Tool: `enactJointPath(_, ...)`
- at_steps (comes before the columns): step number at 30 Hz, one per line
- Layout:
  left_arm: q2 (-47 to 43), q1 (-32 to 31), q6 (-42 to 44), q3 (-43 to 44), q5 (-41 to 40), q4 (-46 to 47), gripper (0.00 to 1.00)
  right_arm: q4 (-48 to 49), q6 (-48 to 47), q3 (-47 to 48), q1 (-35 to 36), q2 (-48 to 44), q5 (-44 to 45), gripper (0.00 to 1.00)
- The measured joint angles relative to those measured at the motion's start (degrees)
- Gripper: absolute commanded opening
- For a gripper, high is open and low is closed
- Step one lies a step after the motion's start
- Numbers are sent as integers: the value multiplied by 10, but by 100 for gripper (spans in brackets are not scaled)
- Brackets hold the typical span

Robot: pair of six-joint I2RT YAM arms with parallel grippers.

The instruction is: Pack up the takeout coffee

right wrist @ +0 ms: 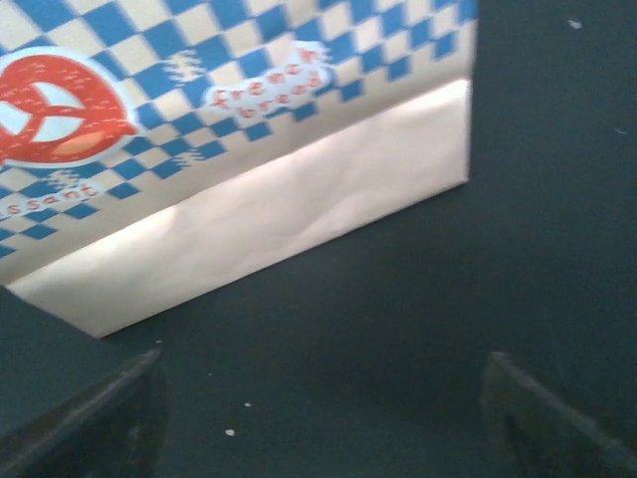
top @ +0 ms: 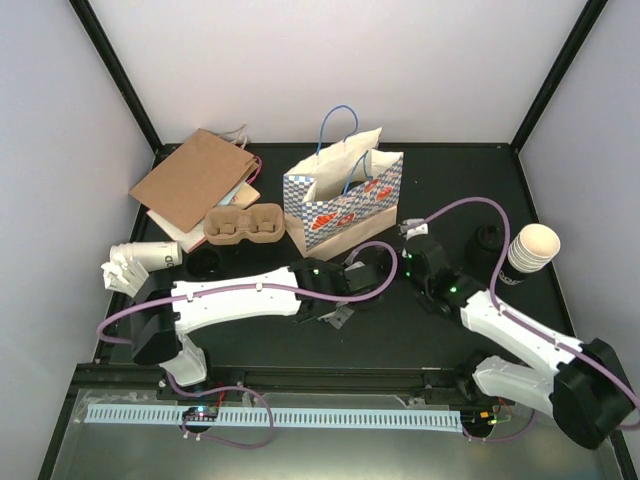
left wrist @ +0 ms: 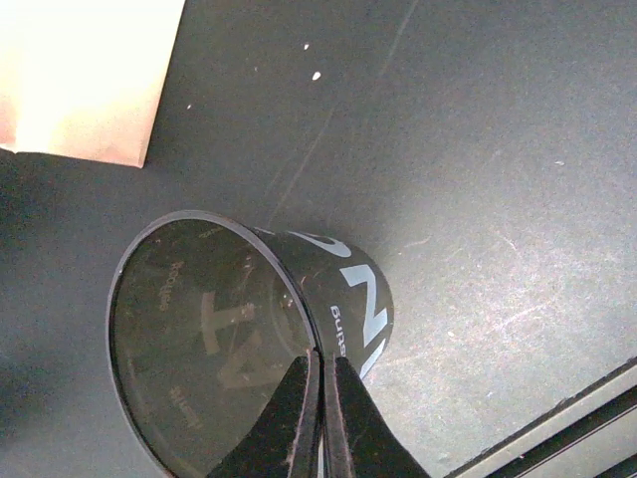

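My left gripper is shut on the rim of a dark see-through plastic cup with white lettering. One finger is inside the cup, one outside. The cup has no lid and tilts with its open mouth toward the camera, over the dark table. In the top view this gripper and the cup are just in front of the blue-and-white checked bag, which stands open. My right gripper is open and empty, low over the table facing the bag's base; in the top view it is by the bag's right corner.
A stack of cream-lined cups and a dark stack, maybe lids, stand at the right. A cardboard cup carrier, a flat brown bag, white cups lying down and a dark round thing are at the left.
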Motion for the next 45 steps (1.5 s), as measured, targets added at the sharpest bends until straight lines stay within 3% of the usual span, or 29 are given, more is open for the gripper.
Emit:
enactJointPath(14,112,1,33,94,-8,-21,2,-80,11,-56,-3,-155,88,100)
enactJointPath(24,151,2,6,118,-74,-64,8,-90,20,-85,-3,-214,101,100)
enactJointPath(30,152,4,3,118,-74,-64,33,-93,22,-91,-3,-221,102,100)
enactJointPath(38,128,4,4,118,-50,-64,57,-93,22,-92,-3,-221,101,100)
enactJointPath(41,108,4,3,125,-39,-66,63,-93,22,-92,-3,-221,102,100)
enactJointPath(45,80,4,4,127,-35,-69,64,-92,22,-94,-3,-225,101,100)
